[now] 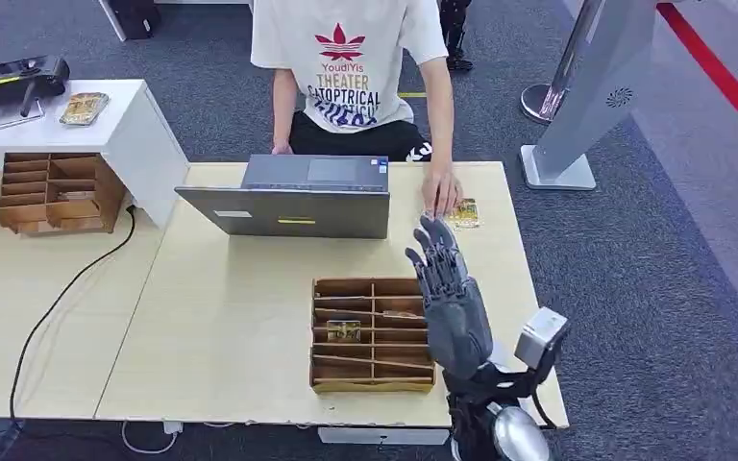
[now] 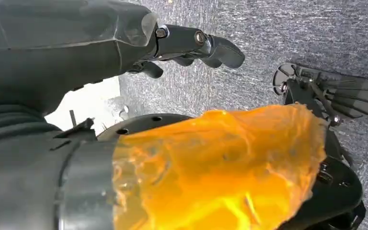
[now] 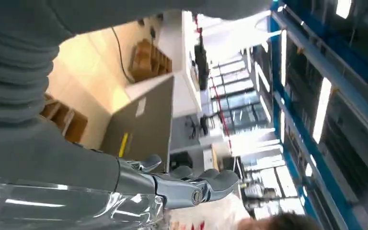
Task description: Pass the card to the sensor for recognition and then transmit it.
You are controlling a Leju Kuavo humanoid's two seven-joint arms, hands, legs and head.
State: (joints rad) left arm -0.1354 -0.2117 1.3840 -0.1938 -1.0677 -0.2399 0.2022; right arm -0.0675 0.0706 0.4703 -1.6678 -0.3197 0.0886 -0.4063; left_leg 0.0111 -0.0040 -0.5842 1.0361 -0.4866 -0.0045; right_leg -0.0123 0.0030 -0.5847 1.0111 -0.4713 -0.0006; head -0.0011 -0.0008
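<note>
A gold-patterned card lies on the table's far right part, with a person's hand resting on it. My right hand is raised above the table just short of that card, fingers stretched out and apart, holding nothing. In the right wrist view its fingers reach past the laptop's edge, toward the person. My left hand hangs over grey carpet and holds nothing. A black scanner-like device sits on the white stand at far left, with another card beside it.
An open grey laptop stands mid-table, facing the person seated behind it. A wooden divider tray with a card in one slot lies just left of my right arm. A second wooden tray and a black cable are at left.
</note>
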